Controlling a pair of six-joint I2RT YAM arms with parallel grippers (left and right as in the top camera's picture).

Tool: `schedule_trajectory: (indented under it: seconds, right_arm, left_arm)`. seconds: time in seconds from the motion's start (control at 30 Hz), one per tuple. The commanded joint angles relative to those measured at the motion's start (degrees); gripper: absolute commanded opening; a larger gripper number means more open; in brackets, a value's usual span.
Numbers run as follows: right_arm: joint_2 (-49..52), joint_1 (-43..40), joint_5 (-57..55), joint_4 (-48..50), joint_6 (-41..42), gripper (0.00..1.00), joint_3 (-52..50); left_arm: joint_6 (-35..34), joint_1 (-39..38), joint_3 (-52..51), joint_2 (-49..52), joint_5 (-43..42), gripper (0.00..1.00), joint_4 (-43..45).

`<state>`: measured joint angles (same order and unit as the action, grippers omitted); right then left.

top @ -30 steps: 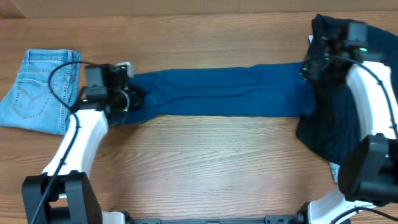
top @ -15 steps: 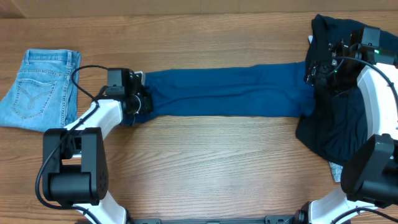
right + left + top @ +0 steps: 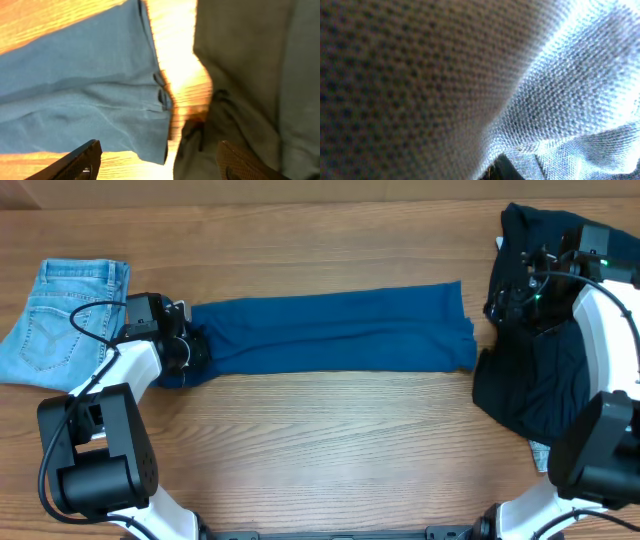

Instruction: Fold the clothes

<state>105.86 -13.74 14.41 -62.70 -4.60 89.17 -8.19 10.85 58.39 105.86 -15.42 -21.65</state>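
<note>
The clothes lie on the table. A mid-blue top (image 3: 330, 330) is stretched into a long band across the middle. My left gripper (image 3: 192, 348) is shut on its bunched left end; in the left wrist view the top's weave (image 3: 545, 100) fills the picture and hides the jaws. Folded light-blue jeans (image 3: 65, 320) lie at the far left. A dark navy garment (image 3: 540, 380) is heaped at the right. My right gripper (image 3: 505, 302) hovers open over its left edge. Between its fingers (image 3: 162, 157) nothing is held; below are the top's right end (image 3: 90, 90) and the navy garment (image 3: 250, 75).
The wooden table (image 3: 330, 440) shows bare in front of the blue top. A small pale thing (image 3: 538, 452) peeks out under the navy garment's lower edge. The table's back edge runs just above the clothes.
My left gripper has drawn the blue top leftward, towards the jeans. The top's right end has slid off the navy garment and lies free. My right gripper stays open, almost where it was.
</note>
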Motion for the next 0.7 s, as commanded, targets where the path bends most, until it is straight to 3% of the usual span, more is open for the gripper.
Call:
schedule_trajectory:
  seconds: [0.0, 0.47, 0.53, 0.57, 0.6, 0.63, 0.67]
  right_arm:
    - [6.43, 0.52, 4.98, 0.70, -3.41, 0.77, 0.81]
    - [20.61, 5.01, 7.78, 6.93, -5.92, 0.77, 0.81]
    - [22.05, 5.53, 8.70, 6.88, -5.92, 0.54, 0.81]
    - [22.16, 5.73, 8.85, 6.95, -5.90, 0.23, 0.81]
    - [22.14, 5.81, 8.85, 7.13, -5.57, 0.11, 0.83]
    - [22.08, 5.81, 8.83, 7.10, -4.87, 0.04, 0.90]
    - [22.08, 5.79, 8.81, 7.08, -4.13, 0.04, 0.96]
  left_arm:
    - [-0.83, 0.92, -1.66, 1.73, 5.88, 0.16, -2.36]
    - [-0.85, 0.74, -1.66, 1.73, 4.74, 0.17, -4.15]
    - [-0.83, 0.76, -1.66, 1.73, 3.72, 0.19, -4.28]
    - [-0.85, 0.76, -1.66, 1.73, 3.41, 0.20, -4.35]
    - [-0.85, 0.76, -1.66, 1.73, 3.30, 0.20, -4.46]
    - [-0.83, 0.76, -1.66, 1.73, 3.32, 0.19, -4.57]
    - [-0.83, 0.76, -1.66, 1.73, 3.32, 0.20, -4.68]
